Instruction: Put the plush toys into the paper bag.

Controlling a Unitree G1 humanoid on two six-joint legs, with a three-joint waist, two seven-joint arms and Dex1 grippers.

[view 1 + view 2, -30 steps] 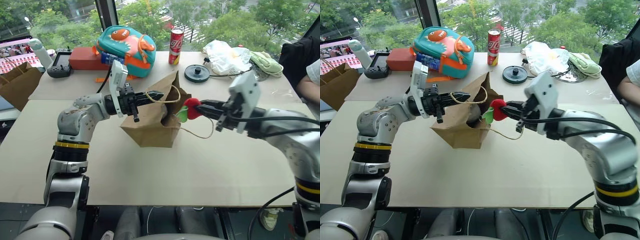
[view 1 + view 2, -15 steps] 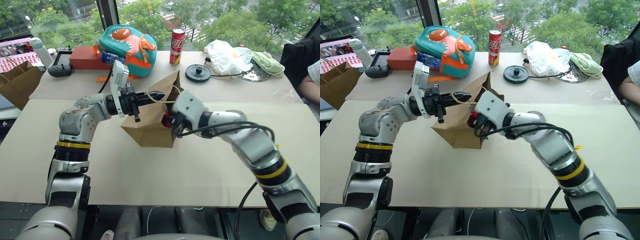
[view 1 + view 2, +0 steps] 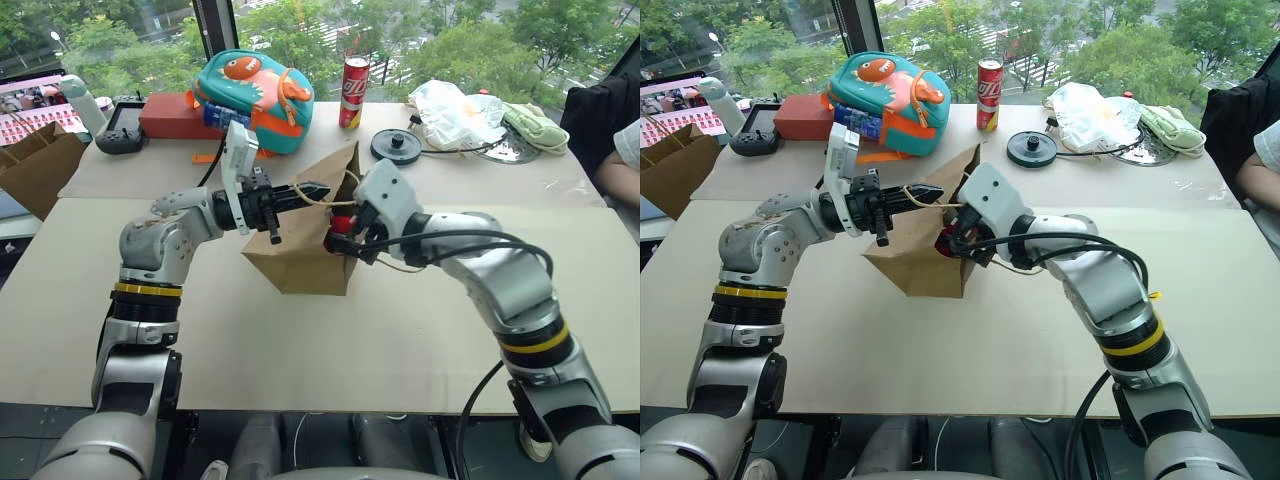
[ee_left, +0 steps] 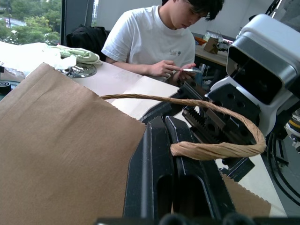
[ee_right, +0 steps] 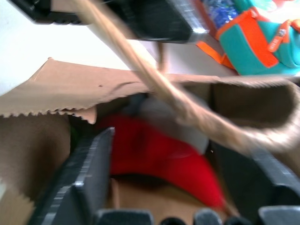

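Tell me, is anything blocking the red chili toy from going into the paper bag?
Nothing visible blocks it. The red chili is already in the paper bag's open mouth, between the right gripper's open fingers. The left gripper holds a bag handle, with one cord crossing above the toy.

Two plush toys: chili (image 5: 154, 157), grey ball (image 5: 173, 119); two paper bags (image 3: 300, 250) (image 3: 35, 170); one can (image 3: 353, 78); one backpack (image 3: 250, 95).

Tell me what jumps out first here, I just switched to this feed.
Mid-table, the left gripper is shut on a cord handle of the paper bag, holding its mouth open. The right gripper sits open at that mouth, with the red chili pepper between its fingers, over the whitish-grey ball inside. Behind the bag lies a teal dinosaur backpack.
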